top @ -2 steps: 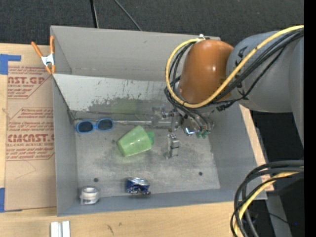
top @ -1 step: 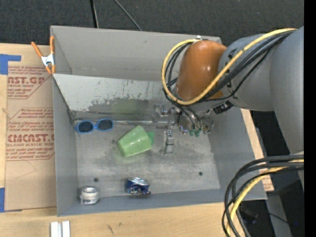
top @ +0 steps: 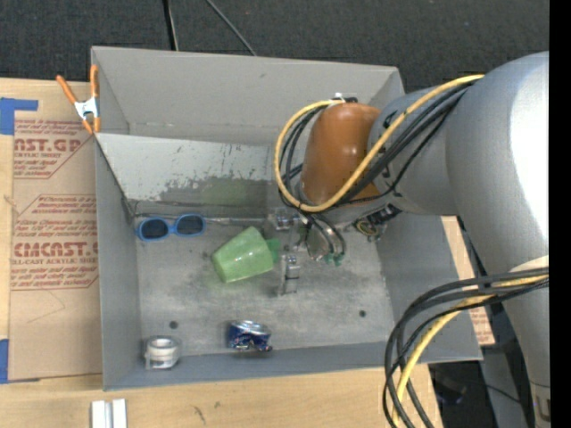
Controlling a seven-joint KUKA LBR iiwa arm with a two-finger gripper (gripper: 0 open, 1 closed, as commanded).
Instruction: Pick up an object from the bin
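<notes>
The light green cup is of half-clear plastic and looks whole. It lies on its side on the floor of the grey bin, near the middle. Its length runs left to right, with the right end a little nearer to the back wall.

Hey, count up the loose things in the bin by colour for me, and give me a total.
Blue: 2, the sunglasses and the crumpled wrapper
Green: 1, the cup lying on its side
Silver-white: 1, the small round ring
Total: 4
</notes>
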